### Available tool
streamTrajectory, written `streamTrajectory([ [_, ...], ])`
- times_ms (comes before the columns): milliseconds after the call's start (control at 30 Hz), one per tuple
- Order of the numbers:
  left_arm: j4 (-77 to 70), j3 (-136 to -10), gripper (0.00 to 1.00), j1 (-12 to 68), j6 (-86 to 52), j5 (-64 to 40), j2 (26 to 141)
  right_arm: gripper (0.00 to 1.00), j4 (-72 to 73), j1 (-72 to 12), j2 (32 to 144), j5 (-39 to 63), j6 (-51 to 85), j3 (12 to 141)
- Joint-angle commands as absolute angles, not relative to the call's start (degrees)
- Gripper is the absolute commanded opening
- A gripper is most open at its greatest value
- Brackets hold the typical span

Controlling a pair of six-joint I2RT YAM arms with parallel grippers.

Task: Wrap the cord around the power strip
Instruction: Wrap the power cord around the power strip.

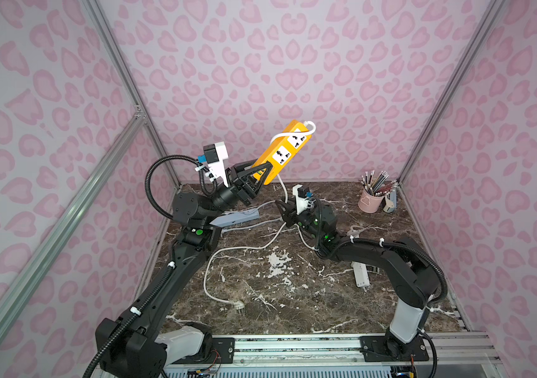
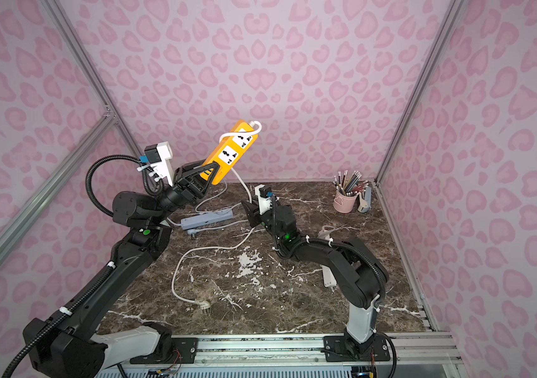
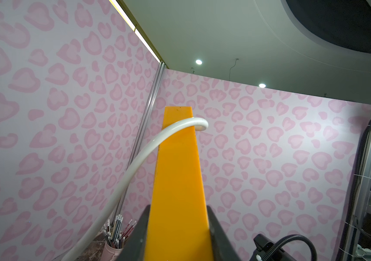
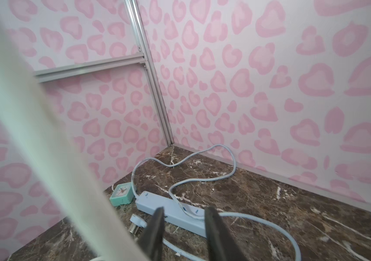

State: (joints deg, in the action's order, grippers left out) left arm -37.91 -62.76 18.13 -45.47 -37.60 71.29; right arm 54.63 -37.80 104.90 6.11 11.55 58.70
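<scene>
Pink heart-print walls (image 1: pixel 293 65), dark marble tabletop (image 1: pixel 293 311); my left gripper (image 1: pixel 260 170) is clamped on the near end of the orange power strip (image 1: pixel 285 150), which tilts up ahead of it; the white cord (image 1: pixel 208 271) loops once over the far end, then drops just beside my right gripper (image 1: pixel 283 211), jaws apart on nothing; wrapping looks barely begun; next I'd catch that cord and carry it round.
</scene>
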Motion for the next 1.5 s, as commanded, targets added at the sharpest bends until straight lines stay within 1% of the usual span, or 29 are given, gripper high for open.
streamTrajectory([
  [0, -37.31, -62.01, 0.03, 15.8, -45.17, -32.54, 70.84, 0.08, 59.31, -39.2, 103.18, 3.78, 7.36, 55.28],
  [67, -31.51, -62.07, 0.03, 14.13, -41.11, -29.95, 70.75, 0.0, 55.47, -40.63, 100.37, 2.11, 2.82, 52.27],
  [200, -13.3, -65.31, 0.03, 13.77, -23.95, -21.68, 71.74, 0.0, 46.29, -43.99, 94.99, -4.45, -7.93, 47.35],
  [300, -3.04, -66.34, 0.03, 13.79, -12.88, -16.35, 73.07, 0.0, 40.56, -46.31, 91.14, -15.83, -15.35, 45.76],
  [367, 2.94, -66.58, 0.03, 13.79, -7.05, -13.96, 73.89, 0.0, 36.34, -47.07, 88.07, -20.63, -21.07, 46.07],
  [433, 7.91, -66.56, 0.03, 13.73, -2.54, -10.85, 74.81, 0.0, 32.33, -47.7, 84.94, -22.33, -25.62, 47.32],
  [533, 12.95, -65.74, 0.03, 13.72, 2.44, -6.8, 75.94, 0.0, 31.75, -48.68, 80.65, -21.43, -33.96, 47.94],
  [700, 22.72, -66.64, 0.03, 16.92, 9.99, -10.48, 78.05, 0.0, 29.27, -47.63, 79.43, -20.16, -39.81, 54.39],
  [800, 31.01, -68.51, 0.03, 20.41, 13.56, -18.83, 80.45, 0.0, 27.47, -44.07, 80.88, -14.97, -37.0, 60.22],
  [900, 35.67, -69.23, 0.03, 24.6, 15.46, -25.62, 81.3, 0.0, 23.84, -38.9, 84.48, -7.39, -32.97, 67.11],
  [1033, 36.73, -69.17, 0.03, 27.16, 15.97, -34.68, 79.46, 0.0, 13.89, -30.62, 91.81, 6.54, -27.47, 76.84],
  [1167, 34.25, -68.17, 0.03, 27.25, 15.77, -48.37, 76.2, 0.0, 12.8, -22.83, 98.06, 23.81, -18.73, 82.05],
  [1233, 29.17, -67.08, 0.03, 27.26, 12.57, -54.8, 74.68, 0.0, 13.85, -21.08, 100.72, 30.26, -14.9, 83.3],
  [1300, 19.54, -64.99, 0.03, 27.25, 6.06, -59.54, 72.9, 0.0, 18.52, -20.32, 102.55, 35.35, -10.68, 82.28],
  [1367, 7.0, -62.08, 0.03, 27.02, -2.71, -61.48, 71.12, 0.03, 24.98, -20.23, 104.1, 38.02, -5.47, 79.97],
  [1467, -7.85, -59.27, 0.03, 26.59, -13.03, -63.11, 69.82, 0.06, 34.01, -20.21, 105.82, 39.64, 1.98, 75.56],
])
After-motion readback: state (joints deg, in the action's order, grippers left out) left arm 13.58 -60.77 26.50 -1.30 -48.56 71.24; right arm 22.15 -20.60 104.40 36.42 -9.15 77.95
